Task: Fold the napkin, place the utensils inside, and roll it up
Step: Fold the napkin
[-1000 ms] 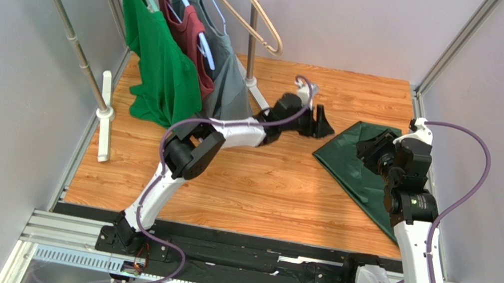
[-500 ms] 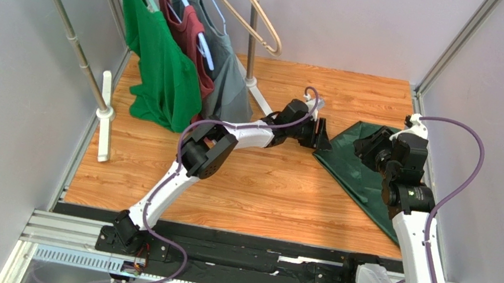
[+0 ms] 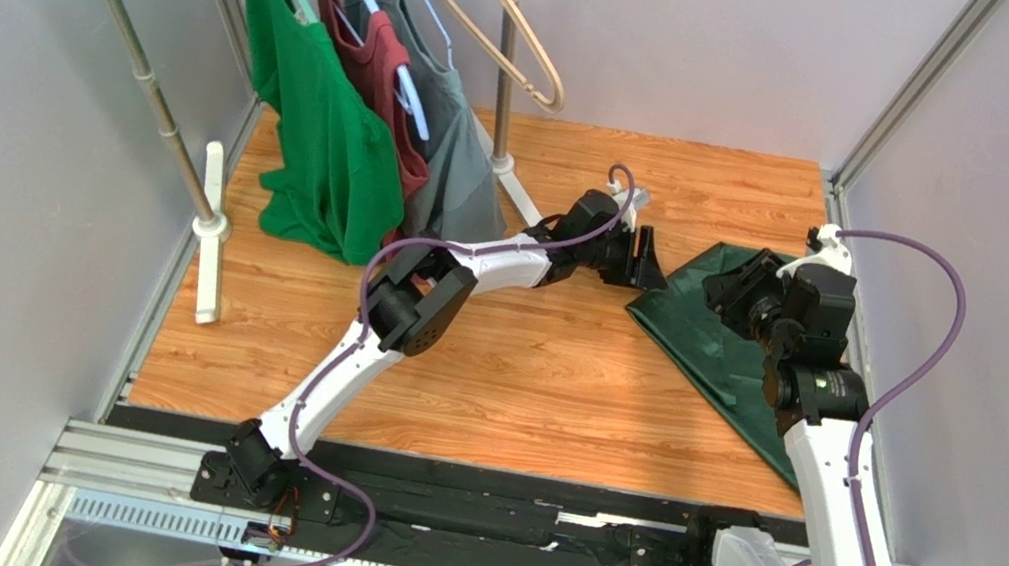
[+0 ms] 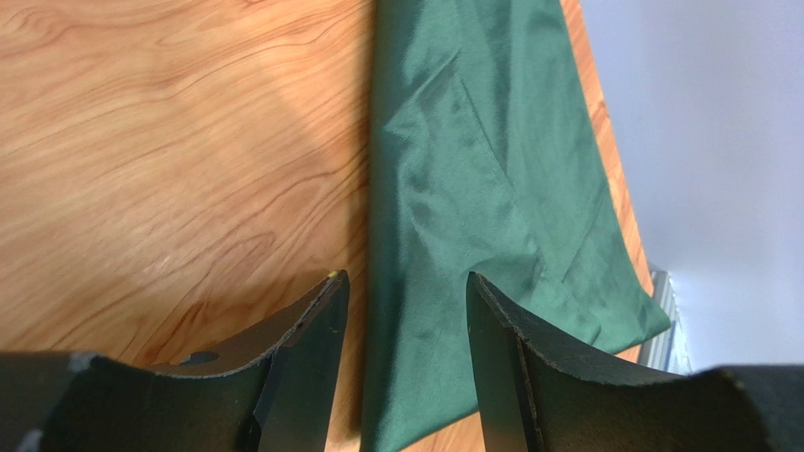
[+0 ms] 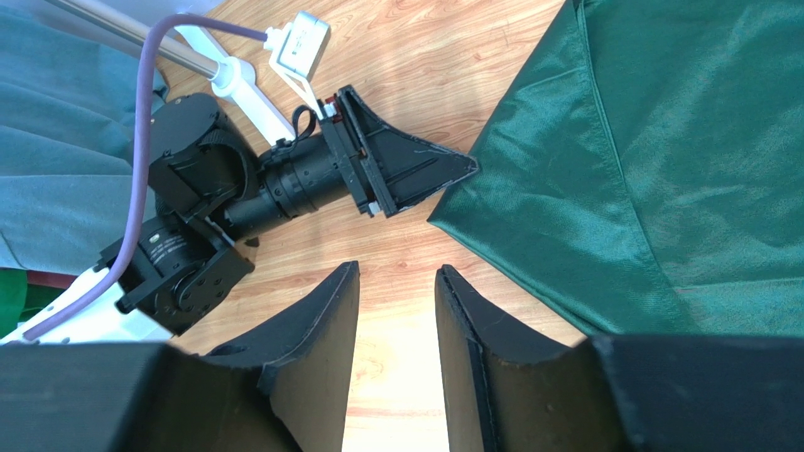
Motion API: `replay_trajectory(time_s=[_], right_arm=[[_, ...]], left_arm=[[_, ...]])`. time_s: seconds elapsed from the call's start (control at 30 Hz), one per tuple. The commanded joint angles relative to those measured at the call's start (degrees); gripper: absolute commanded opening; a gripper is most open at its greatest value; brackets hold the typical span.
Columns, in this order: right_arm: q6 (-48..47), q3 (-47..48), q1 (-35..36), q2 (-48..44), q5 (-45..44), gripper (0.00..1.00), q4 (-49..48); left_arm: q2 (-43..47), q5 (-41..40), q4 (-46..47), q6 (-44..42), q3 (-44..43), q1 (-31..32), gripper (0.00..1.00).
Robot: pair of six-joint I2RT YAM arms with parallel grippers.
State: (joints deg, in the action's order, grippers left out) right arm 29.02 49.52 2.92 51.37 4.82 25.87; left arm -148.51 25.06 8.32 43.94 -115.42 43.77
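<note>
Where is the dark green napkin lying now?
Top view: the napkin lies on the table, right side, its left corner at the left claw, the right claw nearby.

One dark green napkin (image 3: 713, 350) lies by the worktop's (image 3: 526, 378) right edge. Two arms reach over the worktop, one gripper each: the left gripper (image 3: 651, 264) and the right gripper (image 3: 727, 291). At the far left corner, one rack (image 3: 155, 91) holds three shirts, namely a green shirt (image 3: 317, 140), a red shirt (image 3: 380, 74) and a grey shirt (image 3: 459, 177), plus one bare hanger (image 3: 554, 77).

Plain dark-green napkin (image 4: 453, 188), orange woodgrain table (image 4: 170, 141)
</note>
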Motion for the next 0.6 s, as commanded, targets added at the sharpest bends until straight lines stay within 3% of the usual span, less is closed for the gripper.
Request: replay_trajectory(time_s=[0.0,0.57], right_arm=[[-0.5,-0.4,-0.4,-0.8,1.1,0.39,-2.3],[-0.5,-0.9,-0.3,-1.9,1.4,0.39,-1.8]], left_arm=[[-1.6,0.7,-2.2,0.8,-4.6,0.3,0.57],[-2.4,0.6,-2.3,2.2,-5.3,1.5,0.29]])
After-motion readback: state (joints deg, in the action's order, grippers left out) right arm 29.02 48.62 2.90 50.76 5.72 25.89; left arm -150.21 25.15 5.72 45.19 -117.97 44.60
